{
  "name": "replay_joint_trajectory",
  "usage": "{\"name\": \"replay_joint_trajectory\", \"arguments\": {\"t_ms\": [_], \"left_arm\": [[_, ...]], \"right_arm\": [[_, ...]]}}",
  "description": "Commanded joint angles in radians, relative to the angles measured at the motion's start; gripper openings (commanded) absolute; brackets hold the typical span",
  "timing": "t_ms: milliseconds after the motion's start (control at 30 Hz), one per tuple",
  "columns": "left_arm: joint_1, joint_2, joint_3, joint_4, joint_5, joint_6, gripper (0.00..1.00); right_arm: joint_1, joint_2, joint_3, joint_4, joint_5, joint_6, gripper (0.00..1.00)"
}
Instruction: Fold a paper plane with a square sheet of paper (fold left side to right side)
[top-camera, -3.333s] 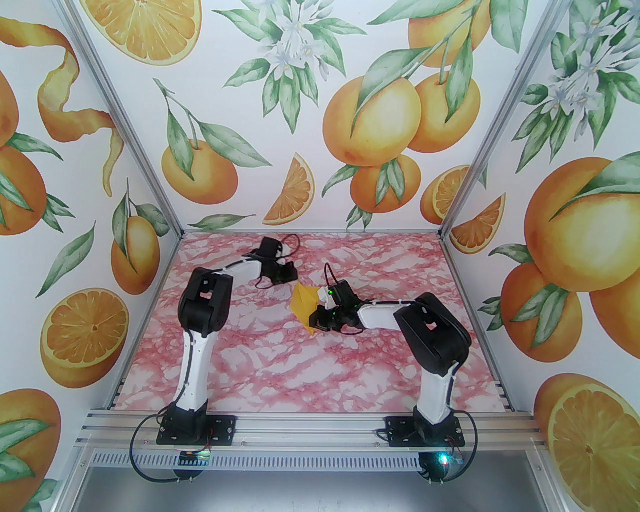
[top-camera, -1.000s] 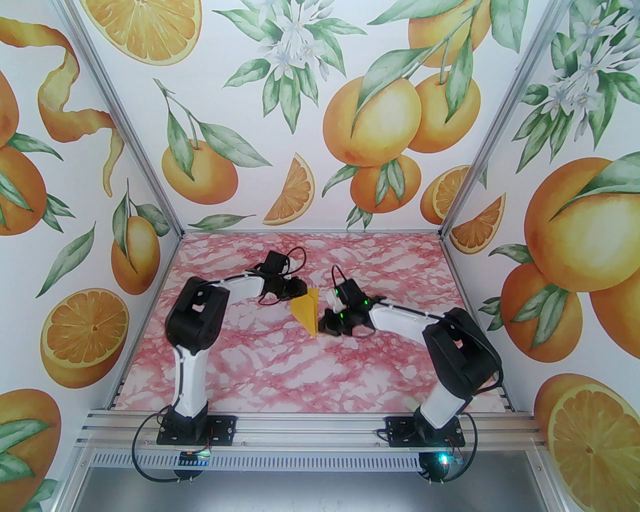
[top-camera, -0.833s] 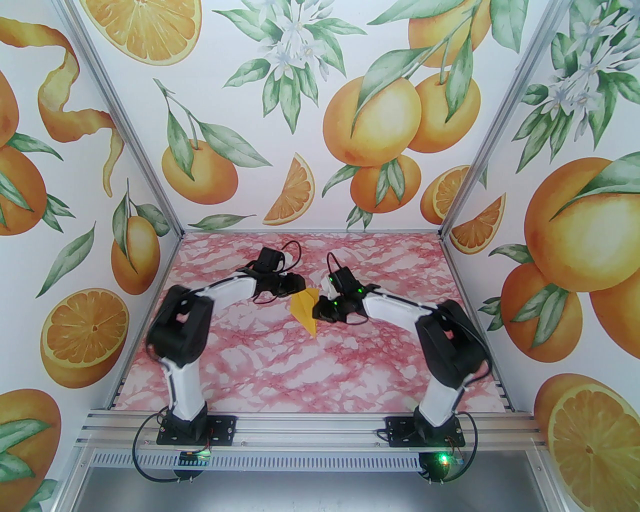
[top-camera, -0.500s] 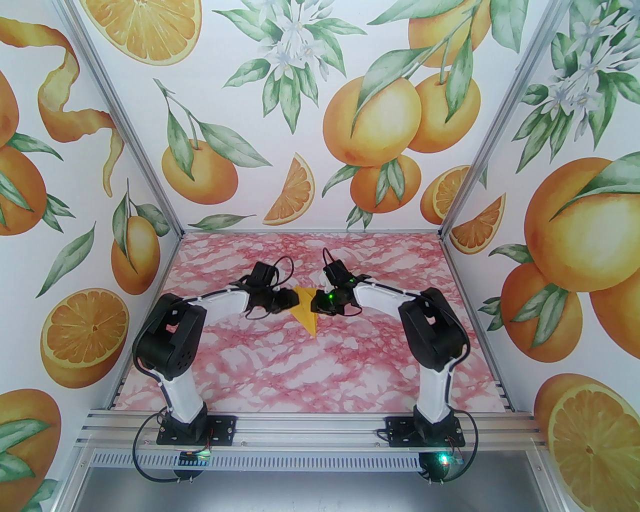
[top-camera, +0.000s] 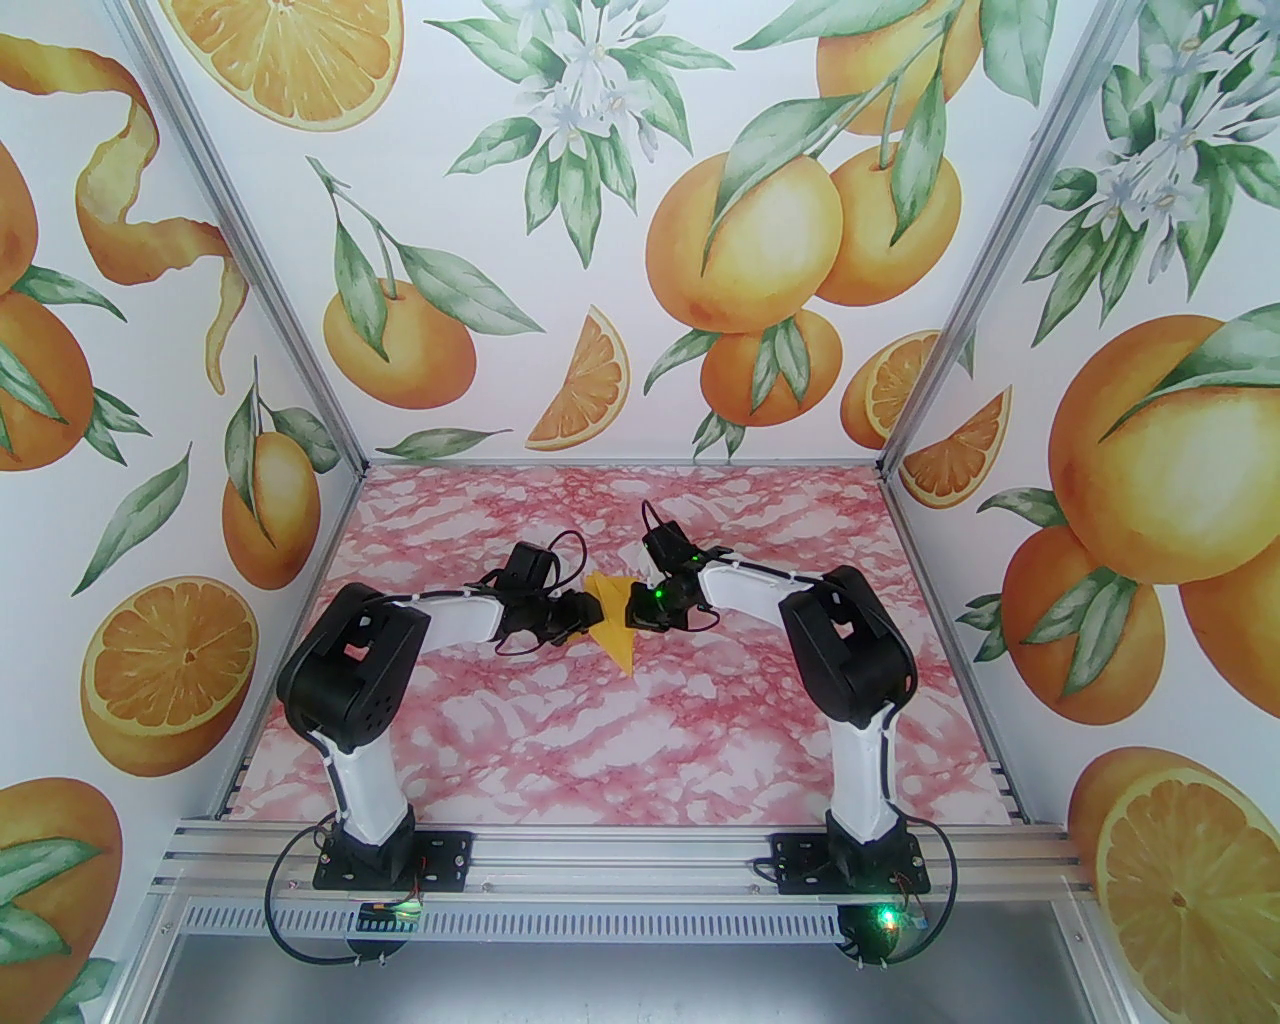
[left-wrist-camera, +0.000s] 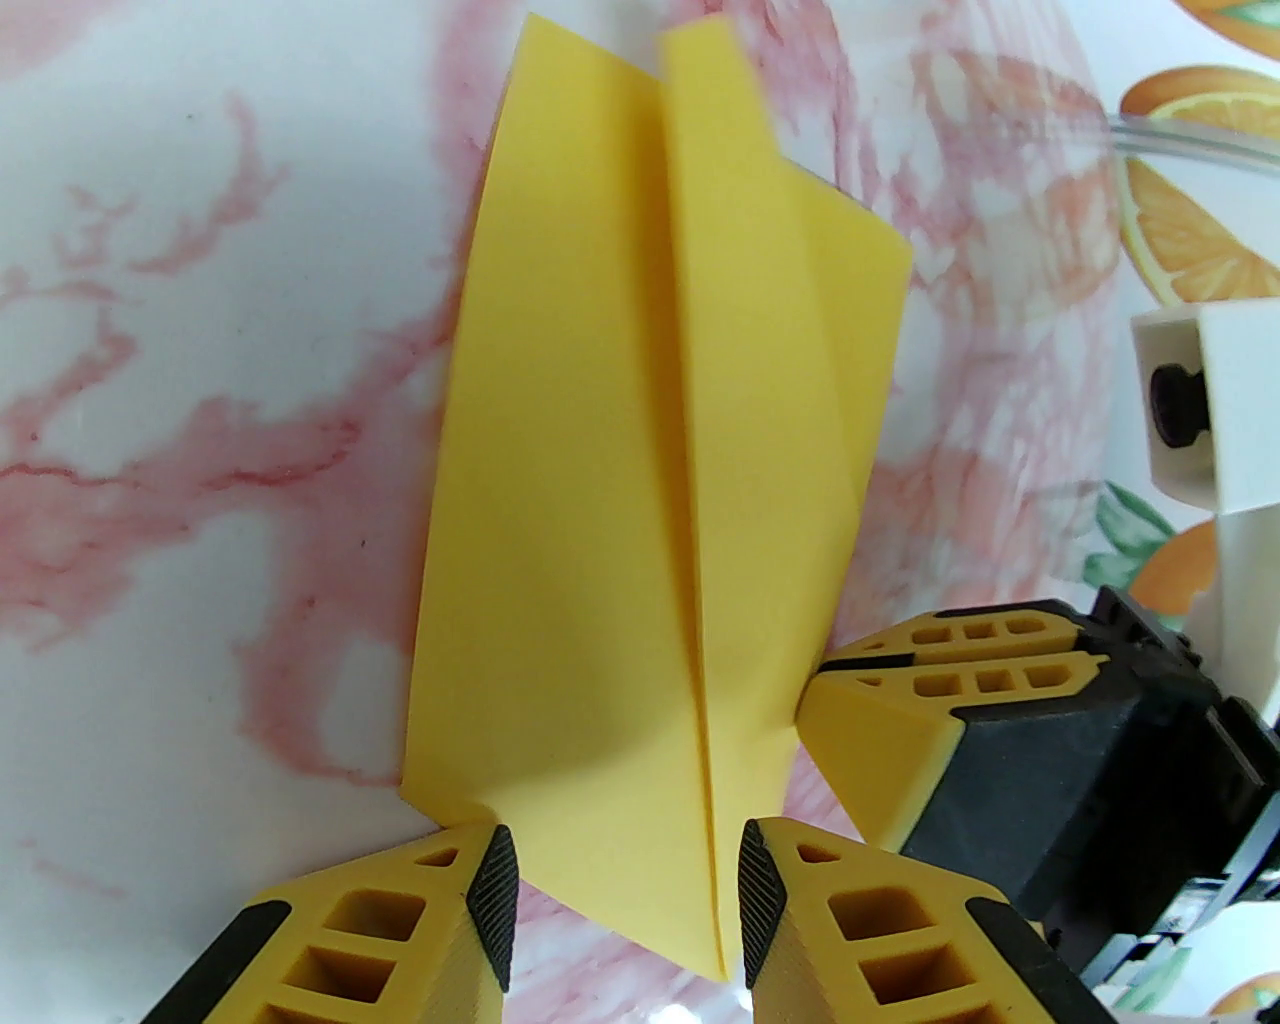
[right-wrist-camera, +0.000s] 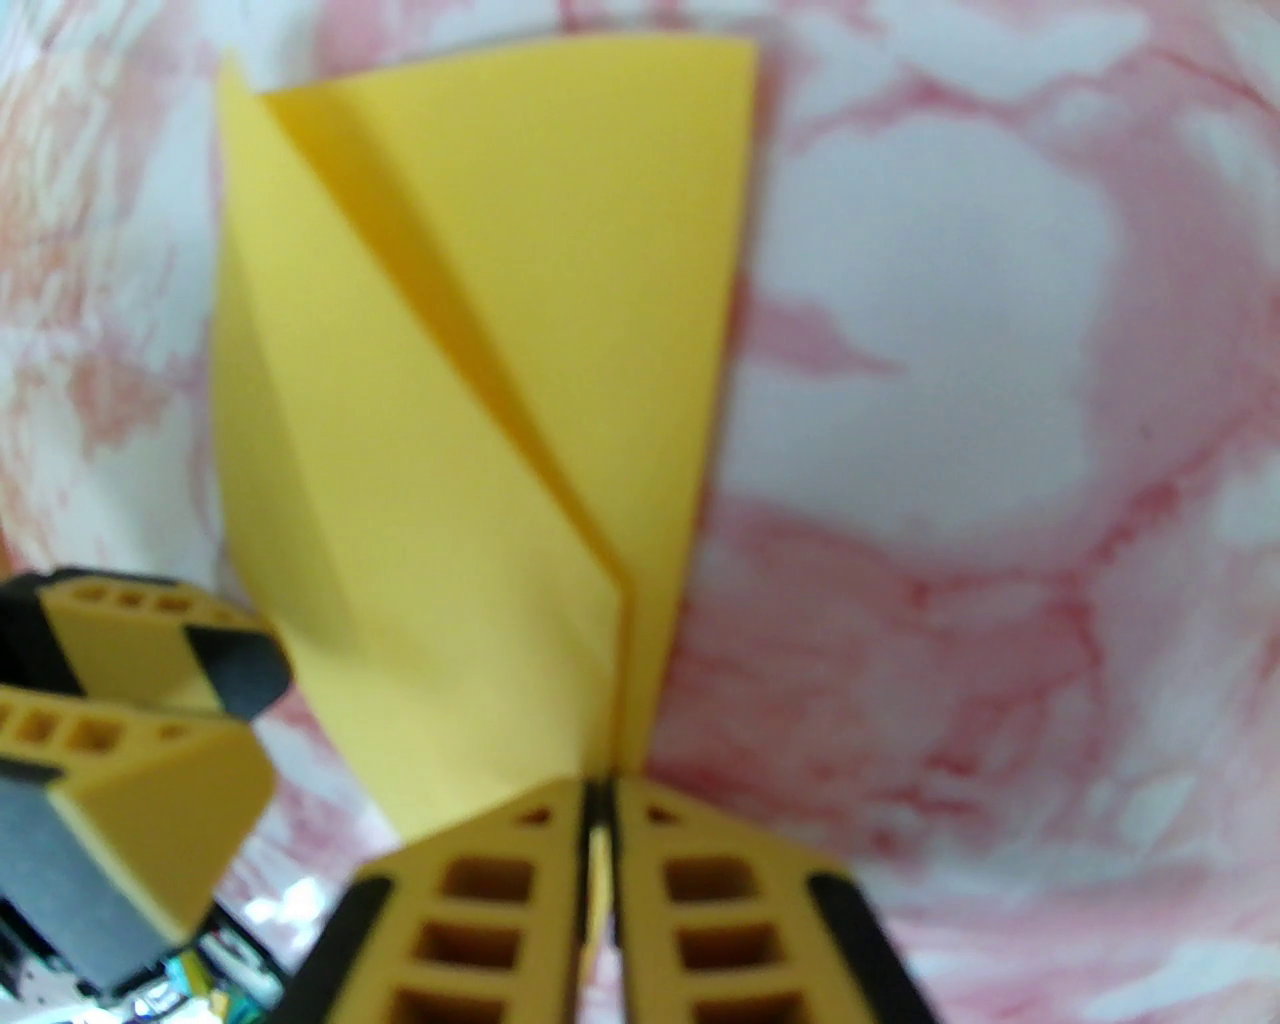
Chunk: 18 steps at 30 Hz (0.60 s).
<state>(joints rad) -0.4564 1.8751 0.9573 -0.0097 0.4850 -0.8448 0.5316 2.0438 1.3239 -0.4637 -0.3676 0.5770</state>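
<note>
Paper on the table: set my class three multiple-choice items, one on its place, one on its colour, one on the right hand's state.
1. Where does the paper lie?
A) between the left hand and the right hand
B) beside an arm's base
C) off the table
2. What colour is it?
A) blue
B) yellow
C) white
3. The right hand is:
A) wide open
B) raised and empty
C) shut on the paper

Key: 1 A, the top view shows it on the table between them; 2 B, it is plain yellow in each view; 3 C, it pinches the paper's edge.
</note>
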Motion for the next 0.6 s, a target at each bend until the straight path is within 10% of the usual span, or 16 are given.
{"name": "replay_joint_trajectory", "arguments": {"t_ms": [0,367,567], "left_arm": [[-0.026,0.031,0.004,0.039,0.008,-0.033,0.43],[-0.04,-0.093,-0.017,-0.173,-0.161,-0.04,0.43],[-0.071,-0.038,-0.038,-0.018,-0.095,-0.105,0.43]], "right_arm": [[-0.01,-0.001,-0.035,-0.004,0.026,0.001,0.11],[-0.012,0.006,-0.044,0.013,0.015,0.008,0.09],[-0.012,-0.004,-0.058,0.025,0.01,0.011,0.09]]}}
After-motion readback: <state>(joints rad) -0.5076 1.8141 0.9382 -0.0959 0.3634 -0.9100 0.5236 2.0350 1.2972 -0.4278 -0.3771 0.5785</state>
